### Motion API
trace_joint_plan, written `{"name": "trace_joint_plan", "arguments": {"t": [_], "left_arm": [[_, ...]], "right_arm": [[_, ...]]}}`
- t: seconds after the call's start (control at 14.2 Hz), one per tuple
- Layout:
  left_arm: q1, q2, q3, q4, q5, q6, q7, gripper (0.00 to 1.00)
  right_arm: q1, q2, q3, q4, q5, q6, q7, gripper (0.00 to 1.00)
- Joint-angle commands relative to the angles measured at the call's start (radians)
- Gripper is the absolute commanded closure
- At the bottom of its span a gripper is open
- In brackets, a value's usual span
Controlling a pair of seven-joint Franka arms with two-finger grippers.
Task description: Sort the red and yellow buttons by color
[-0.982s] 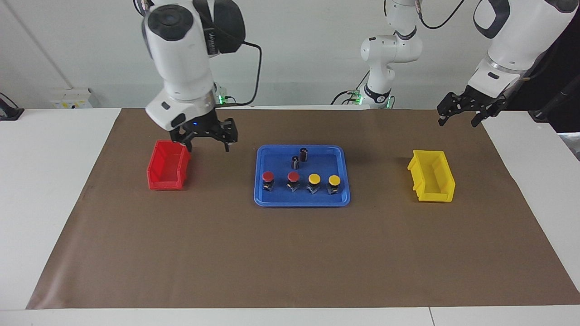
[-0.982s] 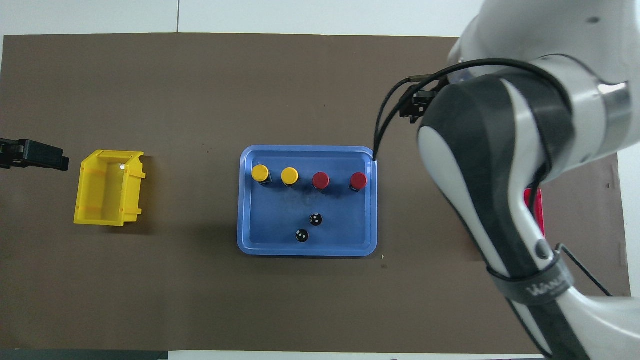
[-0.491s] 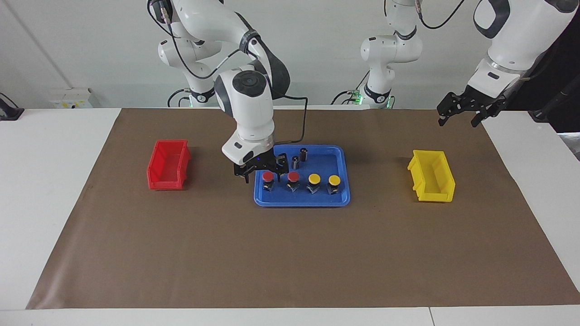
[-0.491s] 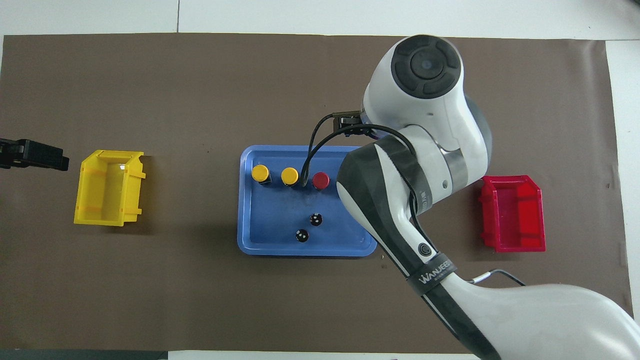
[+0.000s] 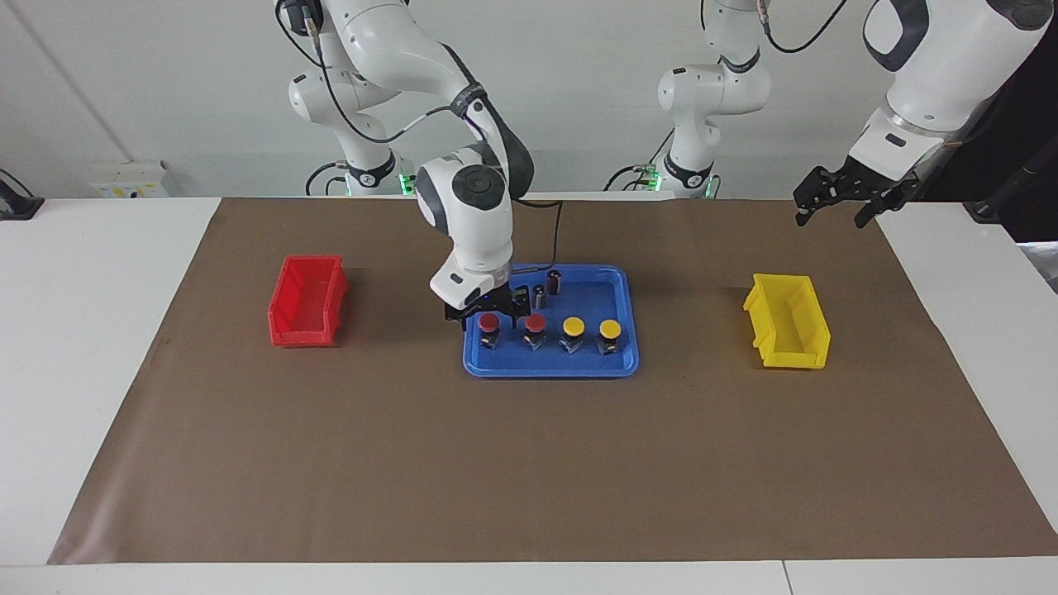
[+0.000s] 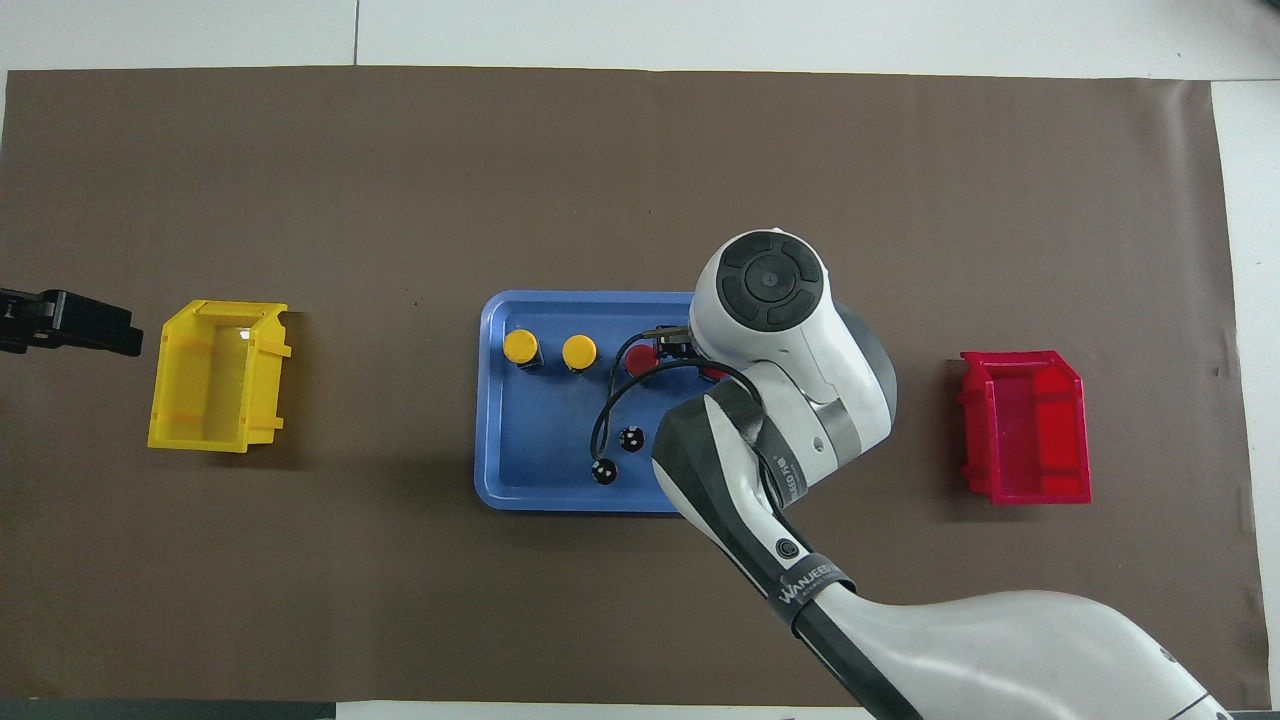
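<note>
Four buttons stand in a row on the blue tray [image 5: 550, 364]: two red buttons [image 5: 489, 321] [image 5: 536, 322] and two yellow buttons [image 5: 573, 326] [image 5: 610, 329]. My right gripper [image 5: 489, 309] is open and low over the red button at the right arm's end of the row, a finger on each side of its cap. In the overhead view the arm hides most of that button [image 6: 712, 374]; the other red one [image 6: 640, 360] and the yellow ones [image 6: 520, 347] [image 6: 579, 351] show. My left gripper [image 5: 833, 205] waits, open, above the table near the yellow bin.
A red bin [image 5: 307, 301] stands toward the right arm's end of the table and a yellow bin [image 5: 787, 321] toward the left arm's end. Two dark plain cylinders [image 5: 554, 281] [image 5: 538, 296] stand on the tray, nearer to the robots than the buttons.
My right gripper has moved from beside the red bin to the tray and come down over the end red button. The left gripper has barely moved.
</note>
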Motion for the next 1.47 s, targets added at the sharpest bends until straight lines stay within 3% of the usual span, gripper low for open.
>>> {"name": "trace_joint_plan", "arguments": {"t": [0.0, 0.14, 0.42, 0.77, 0.98, 1.12, 1.19, 1.4], "left_arm": [[-0.057, -0.018, -0.012, -0.057, -0.022, 0.085, -0.117, 0.00], [-0.118, 0.008, -0.012, -0.066, -0.033, 0.133, -0.264, 0.00], [-0.265, 0.103, -0.012, -0.134, -0.082, 0.349, -0.415, 0.01], [-0.397, 0.255, -0.012, -0.137, -0.082, 0.544, -0.587, 0.04], [-0.444, 0.310, -0.010, -0.150, -0.082, 0.593, -0.639, 0.10], [-0.450, 0.312, -0.010, -0.199, -0.081, 0.612, -0.639, 0.17], [-0.465, 0.310, -0.009, -0.221, -0.081, 0.627, -0.639, 0.19], [-0.467, 0.312, -0.009, -0.247, -0.081, 0.647, -0.639, 0.26]], "right_arm": [[0.005, -0.036, 0.002, -0.062, 0.015, 0.035, 0.015, 0.11], [0.011, -0.032, 0.002, -0.073, 0.015, 0.056, 0.016, 0.18], [0.011, -0.030, 0.002, -0.079, 0.015, 0.062, 0.006, 0.32], [0.009, -0.032, 0.002, -0.082, 0.015, 0.056, 0.001, 0.73], [-0.012, -0.044, 0.002, -0.029, 0.015, -0.002, -0.023, 0.77], [-0.085, -0.099, 0.002, 0.053, 0.017, -0.150, -0.104, 0.77], [-0.133, -0.168, 0.001, 0.042, 0.017, -0.200, -0.165, 0.77], [-0.314, -0.355, 0.001, -0.097, 0.043, -0.284, -0.417, 0.77]]}}
